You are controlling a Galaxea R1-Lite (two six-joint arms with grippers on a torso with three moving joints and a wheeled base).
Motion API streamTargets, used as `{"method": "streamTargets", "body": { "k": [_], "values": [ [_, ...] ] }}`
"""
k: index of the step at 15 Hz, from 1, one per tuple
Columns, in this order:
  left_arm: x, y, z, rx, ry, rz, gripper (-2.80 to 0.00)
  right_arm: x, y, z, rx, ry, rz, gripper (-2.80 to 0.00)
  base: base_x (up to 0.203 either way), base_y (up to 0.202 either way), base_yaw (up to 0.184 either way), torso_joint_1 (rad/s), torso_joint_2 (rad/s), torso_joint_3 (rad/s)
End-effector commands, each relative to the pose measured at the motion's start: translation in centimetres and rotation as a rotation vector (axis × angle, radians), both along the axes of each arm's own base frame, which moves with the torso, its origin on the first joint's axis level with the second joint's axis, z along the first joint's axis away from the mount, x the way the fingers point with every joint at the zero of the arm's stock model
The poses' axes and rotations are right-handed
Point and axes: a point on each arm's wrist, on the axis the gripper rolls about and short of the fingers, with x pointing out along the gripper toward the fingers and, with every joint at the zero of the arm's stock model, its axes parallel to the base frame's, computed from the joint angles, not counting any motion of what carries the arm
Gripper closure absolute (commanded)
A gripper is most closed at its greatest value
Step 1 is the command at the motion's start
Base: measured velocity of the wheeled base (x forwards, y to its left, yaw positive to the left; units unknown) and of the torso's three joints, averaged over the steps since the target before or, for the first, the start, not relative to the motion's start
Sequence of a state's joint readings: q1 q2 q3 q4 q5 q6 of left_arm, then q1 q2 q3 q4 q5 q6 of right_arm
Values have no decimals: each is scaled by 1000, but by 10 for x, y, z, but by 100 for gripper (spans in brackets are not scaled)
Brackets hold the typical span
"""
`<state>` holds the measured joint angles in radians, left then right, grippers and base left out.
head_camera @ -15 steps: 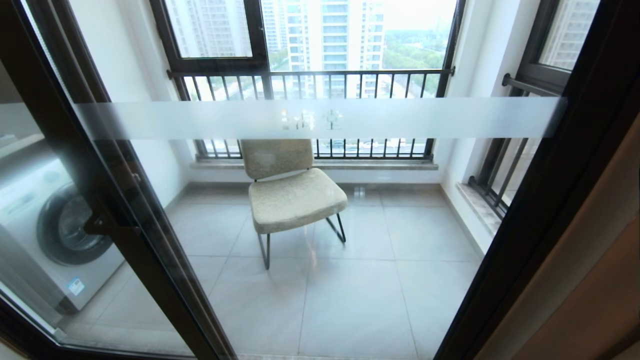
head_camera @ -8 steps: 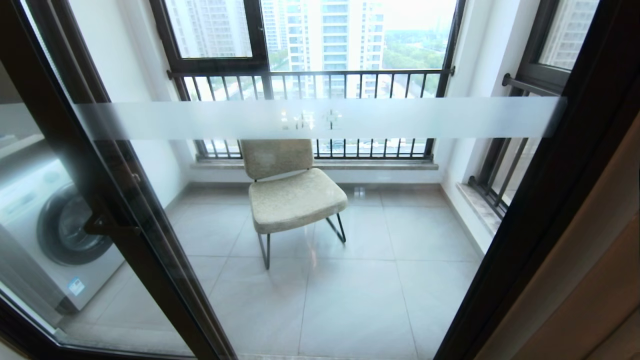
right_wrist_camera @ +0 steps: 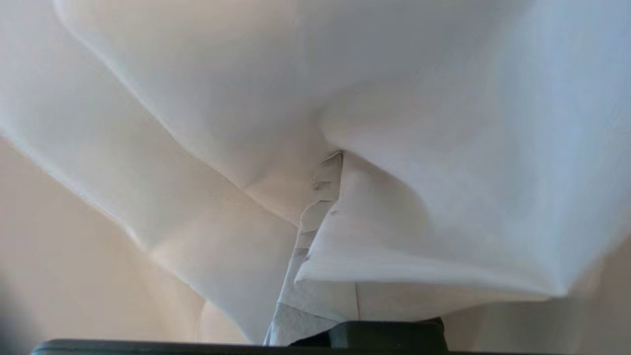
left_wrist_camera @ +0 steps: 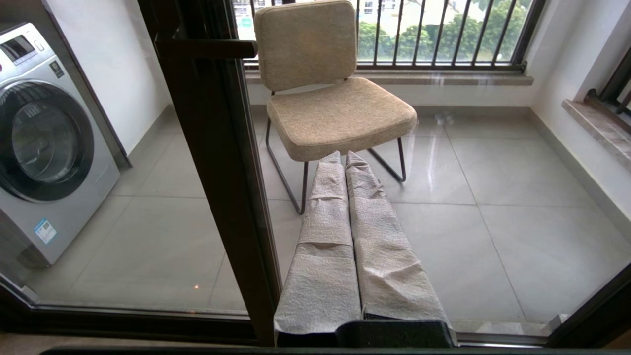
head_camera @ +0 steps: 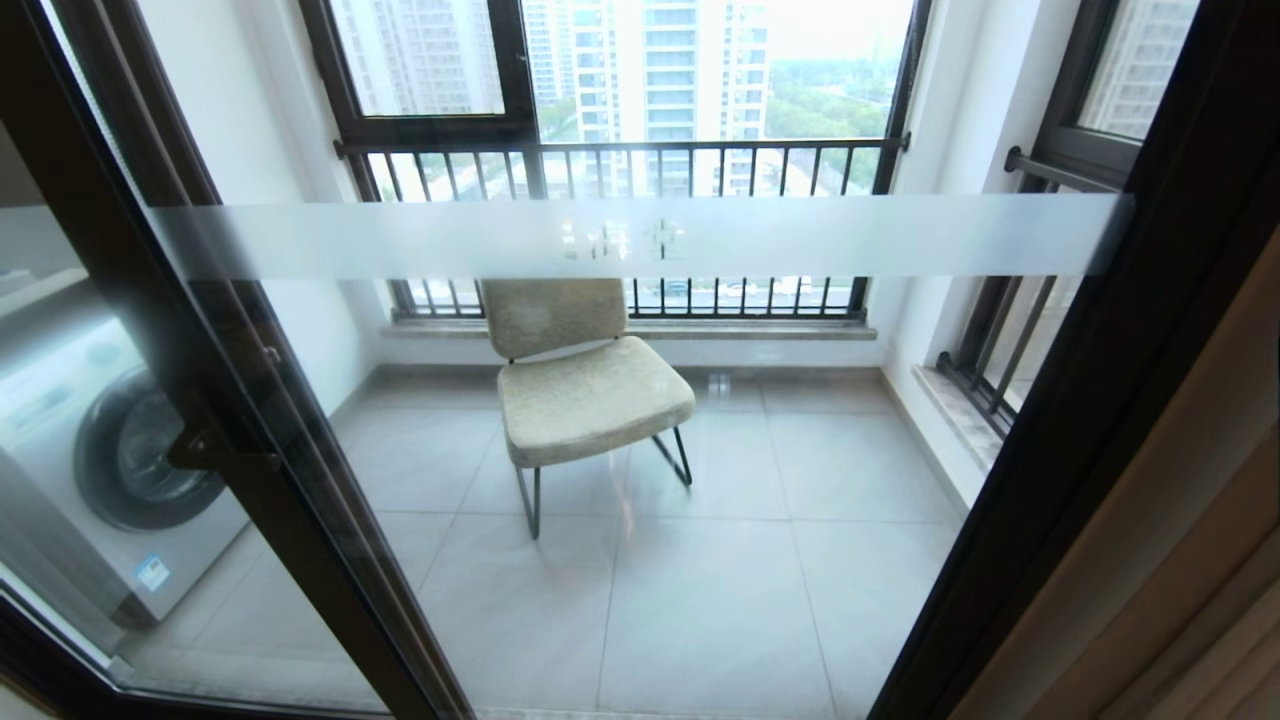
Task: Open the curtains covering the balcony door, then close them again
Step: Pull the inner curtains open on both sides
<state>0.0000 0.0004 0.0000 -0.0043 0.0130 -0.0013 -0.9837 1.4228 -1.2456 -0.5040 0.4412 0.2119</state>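
My right gripper is clamped shut on a fold of the white sheer curtain, and the wrist camera is basically buried in fabric, so the fingers only show as a wrapped strip poking up into the bunch. The sheer drapes over them on both sides, with the beige drape showing behind it along the edges.

My left gripper is closed on nothing: its two cloth-covered fingers are pressed together side by side, pointing at the glass, parked in front of the door.

From the head view, the balcony door fills almost everything: thick dark frame posts left and right, clear glass between, and a frosted band running across. The glass is uncovered here; the only curtain I can see is the beige drape gathered at the far right edge, past the right frame post.

Through the glass there's a tiled balcony floor, railed windows at the back, a washing machine behind the left pane, and a beige upholstered chair on thin metal legs in the middle. The door's dark lever handle sits on the left post.
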Motion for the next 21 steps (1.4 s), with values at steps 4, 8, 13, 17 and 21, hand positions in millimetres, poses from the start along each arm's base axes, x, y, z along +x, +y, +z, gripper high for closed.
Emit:
{"method": "streamTargets", "body": {
  "k": [4, 8, 13, 17, 21],
  "values": [
    [0, 0, 0, 0, -1, 2, 0, -9, 29, 3, -28, -13, 56, 0, 0, 0, 0, 0, 0, 0],
    [0, 0, 0, 0, -1, 1, 0, -14, 35, 5, -34, -20, 53, -280, 0, 0, 0, 0, 0, 0],
    [0, 0, 0, 0, -1, 1, 0, -39, 67, -6, -49, -25, 35, -280, 0, 0, 0, 0, 0, 0],
    [0, 0, 0, 0, -1, 1, 0, -75, 115, -33, -75, -31, 7, -280, 0, 0, 0, 0, 0, 0],
    [0, 0, 0, 0, -1, 1, 0, -109, 165, -71, -148, -42, -4, -280, 0, 0, 0, 0, 0, 0]
  ]
}}
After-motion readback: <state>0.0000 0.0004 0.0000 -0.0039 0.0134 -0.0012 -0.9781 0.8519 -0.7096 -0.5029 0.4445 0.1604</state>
